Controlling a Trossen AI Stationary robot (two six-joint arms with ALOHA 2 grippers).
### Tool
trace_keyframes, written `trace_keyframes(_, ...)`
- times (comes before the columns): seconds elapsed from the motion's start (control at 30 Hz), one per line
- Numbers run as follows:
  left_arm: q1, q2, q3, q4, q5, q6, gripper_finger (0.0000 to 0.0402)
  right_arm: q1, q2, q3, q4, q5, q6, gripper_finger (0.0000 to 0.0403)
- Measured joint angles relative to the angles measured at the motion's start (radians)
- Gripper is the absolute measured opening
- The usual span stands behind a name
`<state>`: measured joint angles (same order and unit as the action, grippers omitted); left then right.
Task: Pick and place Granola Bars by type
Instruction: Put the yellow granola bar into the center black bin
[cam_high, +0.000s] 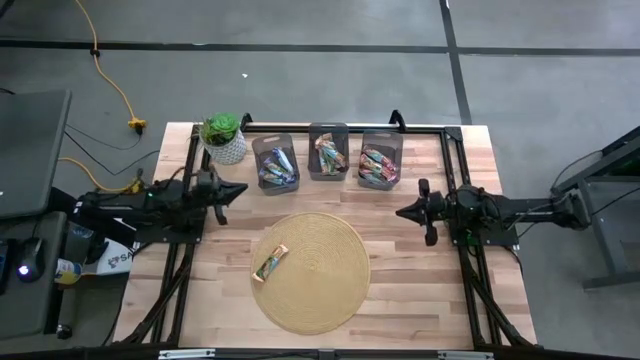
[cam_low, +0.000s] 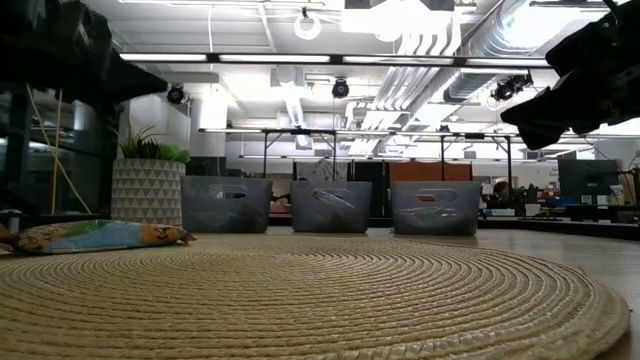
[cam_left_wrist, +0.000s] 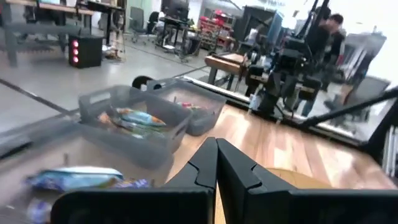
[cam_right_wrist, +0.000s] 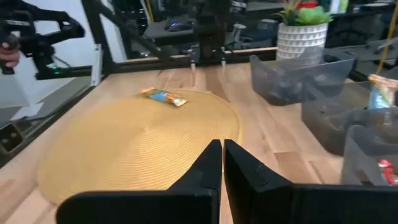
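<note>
One granola bar (cam_high: 270, 262) in a tan-orange and green wrapper lies flat on the left part of the round woven mat (cam_high: 312, 272); it also shows in the low view (cam_low: 100, 236) and the right wrist view (cam_right_wrist: 163, 96). More bars fill three grey bins (cam_high: 275, 163) (cam_high: 328, 150) (cam_high: 380, 158) along the far edge. My left gripper (cam_high: 240, 189) hovers shut at the table's left, near the leftmost bin. My right gripper (cam_high: 400, 212) hovers shut at the table's right, beside the mat. Both point level toward the table's middle, with nothing between their fingers (cam_left_wrist: 216, 143) (cam_right_wrist: 222, 144).
A potted plant (cam_high: 224, 137) in a white pot stands at the far left corner next to the bins. A black frame (cam_high: 450, 130) runs along the table's far and side edges. Bare wood lies near the front edge, on both sides of the mat.
</note>
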<state>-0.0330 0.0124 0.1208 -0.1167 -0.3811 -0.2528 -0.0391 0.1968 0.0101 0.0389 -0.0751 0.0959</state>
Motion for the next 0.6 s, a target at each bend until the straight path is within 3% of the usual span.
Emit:
trace_keyframes(0.2, 0.000, 0.042, 0.186, -0.388, 0.044, 0.045, 0.0001, 0.000, -0.001, 0.000, -0.007, 0.046, 0.000, 0.0000)
trace_keyframes(0.33, 0.000, 0.130, 0.227, -0.384, 0.155, 0.028, 0.0001, 0.000, -0.001, 0.000, -0.009, 0.077, 0.009, 0.0000)
trace_keyframes(0.6, 0.000, 0.462, 0.236, -0.357, 0.379, 0.019, 0.0001, 0.000, -0.001, 0.000, -0.005, 0.098, 0.034, 0.0000)
